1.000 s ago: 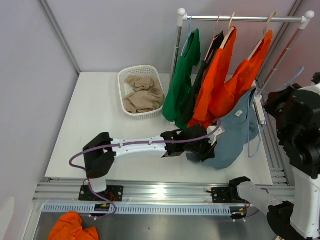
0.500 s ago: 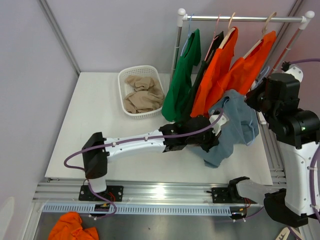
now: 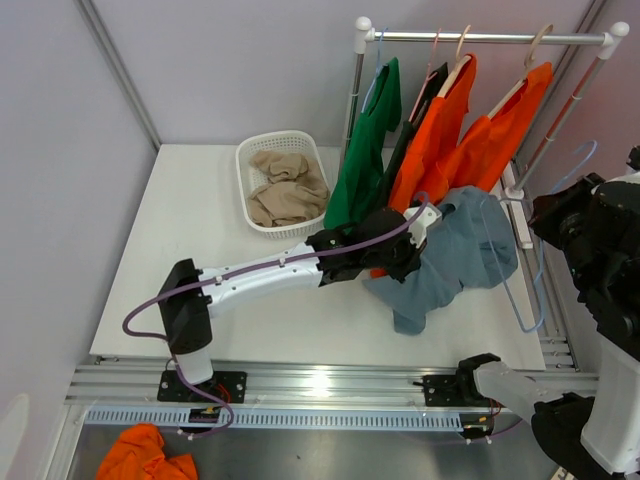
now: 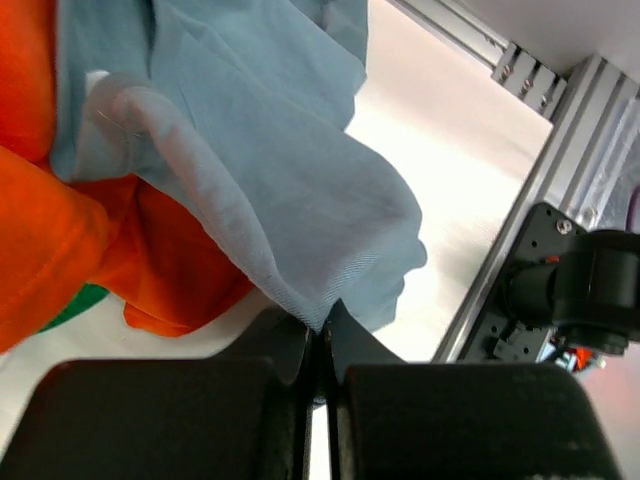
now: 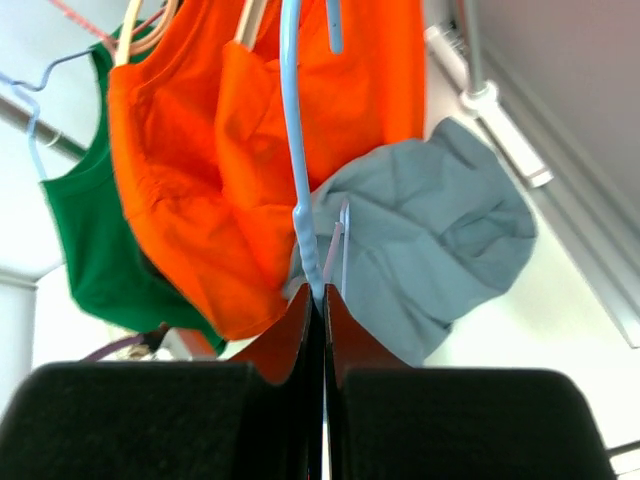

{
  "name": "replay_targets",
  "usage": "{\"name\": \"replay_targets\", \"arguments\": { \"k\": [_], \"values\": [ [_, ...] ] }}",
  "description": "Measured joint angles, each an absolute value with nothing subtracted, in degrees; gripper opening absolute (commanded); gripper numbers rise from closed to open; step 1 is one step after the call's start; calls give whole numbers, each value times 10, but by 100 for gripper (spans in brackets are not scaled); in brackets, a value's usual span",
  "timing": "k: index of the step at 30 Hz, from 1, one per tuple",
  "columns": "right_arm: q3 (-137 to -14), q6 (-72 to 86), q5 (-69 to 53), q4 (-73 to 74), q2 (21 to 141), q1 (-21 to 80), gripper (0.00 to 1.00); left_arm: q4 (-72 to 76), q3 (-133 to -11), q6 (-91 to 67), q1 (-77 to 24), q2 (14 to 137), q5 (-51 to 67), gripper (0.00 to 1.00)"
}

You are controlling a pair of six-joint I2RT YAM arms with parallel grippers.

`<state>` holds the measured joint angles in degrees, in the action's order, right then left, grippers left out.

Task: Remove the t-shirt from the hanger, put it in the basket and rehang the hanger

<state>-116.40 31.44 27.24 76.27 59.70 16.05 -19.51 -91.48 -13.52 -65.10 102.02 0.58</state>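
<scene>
Left end effector [image 4: 322, 327] clamped on t-shirt [image 3: 460, 250], which is now dragged left and heaped on counter [image 3: 200, 250]. Right end effector [image 5: 320, 300] pinches hanger [image 5: 291, 150], swung right since 0.5 s ago. Hanger looks nearly free, removal almost done.

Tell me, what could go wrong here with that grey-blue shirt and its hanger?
The left jaws pinch only a thin fold of the t-shirt, so it might slip free. The cloth lies behind one end of the hanger; a snag could stretch it or twist the hanger from the right jaws. The orange shirts alongside could get dragged too.
</scene>
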Motion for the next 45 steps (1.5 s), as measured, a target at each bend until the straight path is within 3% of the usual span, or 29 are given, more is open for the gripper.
{"name": "replay_targets", "arguments": {
  "k": [6, 10, 14, 21, 24, 28, 34, 45],
  "values": [
    [-1156, 270, 323, 742, 637, 160, 0, -236, -892, -118, -665, 979, 20, 1],
    [-1076, 220, 333, 660, 656, 151, 0, -281, -891, -100, -669, 913, 39, 1],
    [-1002, 175, 314, 575, 660, 121, 0, -389, -1004, -107, -651, 877, 98, 1],
    [-1043, 119, 310, 487, 686, 42, 0, -537, -1199, -117, -580, 839, 124, 1],
    [-1046, 95, 300, 454, 695, 21, 0, -577, -1269, -131, -497, 836, 156, 1],
    [-1035, 86, 275, 432, 695, 10, 0, -579, -1311, -171, -393, 847, 221, 1],
    [-993, 72, 237, 375, 694, -25, 0, -565, -1350, -190, -367, 873, 292, 1],
    [-955, 72, 128, 285, 714, -109, 0, -409, -1260, -120, -298, 808, 148, 1]
  ]
}}
